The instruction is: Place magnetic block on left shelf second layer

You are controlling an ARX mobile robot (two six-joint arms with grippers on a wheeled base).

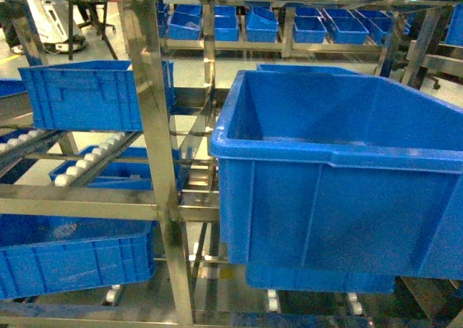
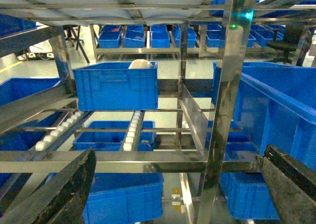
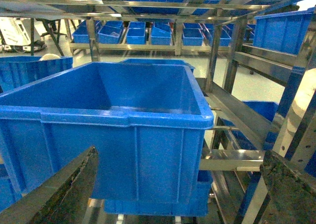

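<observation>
From the head we see a big smooth blue plastic bin (image 1: 340, 176) beside shiny steel shelving (image 1: 155, 125). Our left gripper (image 2: 173, 184) and right gripper (image 3: 177, 189) show dark, rough fingers spread apart, empty. We cannot find the magnetic block.

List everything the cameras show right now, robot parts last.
large bin: one, blue, on the right shelf, nearest the head camera; its floor is hidden.
mid bin: one, blue, on the left shelf's roller layer; a white object shows above its rim in the left wrist view.
lower left bin: one, blue, bottom left, close to the camera.
far bins: a row, count unclear, blue, on a rack across the aisle.
rollers: a track, white, sloping on the left shelf.
shelf frame: steel, upright post in the centre.
magnetic block: none visible.
left fingers: two, dark, spread, nothing between.
right fingers: two, dark, spread, nothing between.
</observation>
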